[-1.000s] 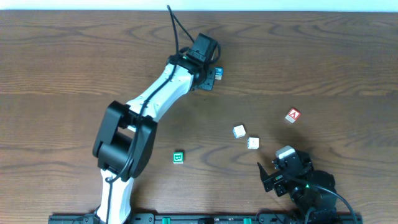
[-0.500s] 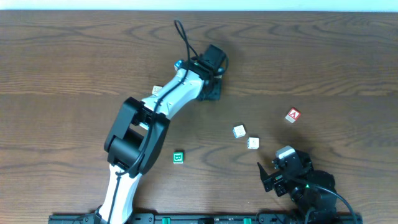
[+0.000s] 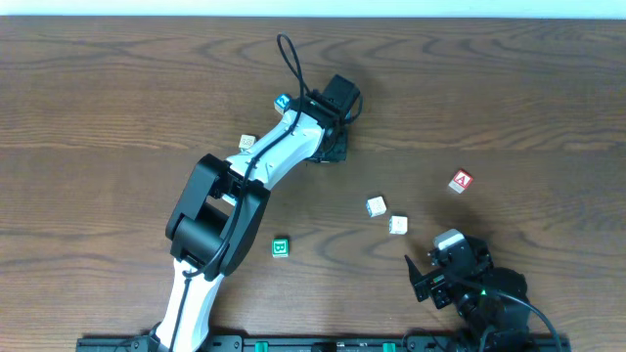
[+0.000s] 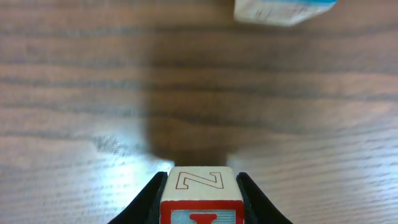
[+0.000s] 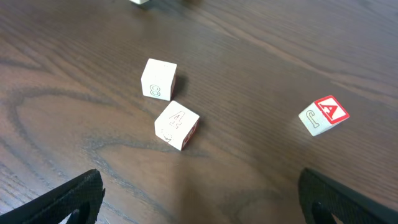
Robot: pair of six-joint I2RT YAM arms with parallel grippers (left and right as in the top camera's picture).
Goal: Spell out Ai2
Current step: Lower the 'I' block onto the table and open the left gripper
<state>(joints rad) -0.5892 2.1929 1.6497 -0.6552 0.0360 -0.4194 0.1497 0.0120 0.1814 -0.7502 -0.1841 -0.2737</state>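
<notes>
Holding a white wooden cube [image 4: 200, 180] with an outlined Z on top, pinched between the fingers of the left end effector [image 4: 200, 208].

Beyond that end effector, on the brown wooden table [image 4: 74, 93], a blue-edged white cube [image 4: 283, 9], apart from the held one. Right end effector [image 5: 199, 205] spread wide, gripping nothing; ahead to its right, the red-and-white A cube [image 5: 323, 114]; ahead near its centre, white cubes marked 8 [image 5: 157, 79] and 4 [image 5: 176, 125], just beside each other.
</notes>
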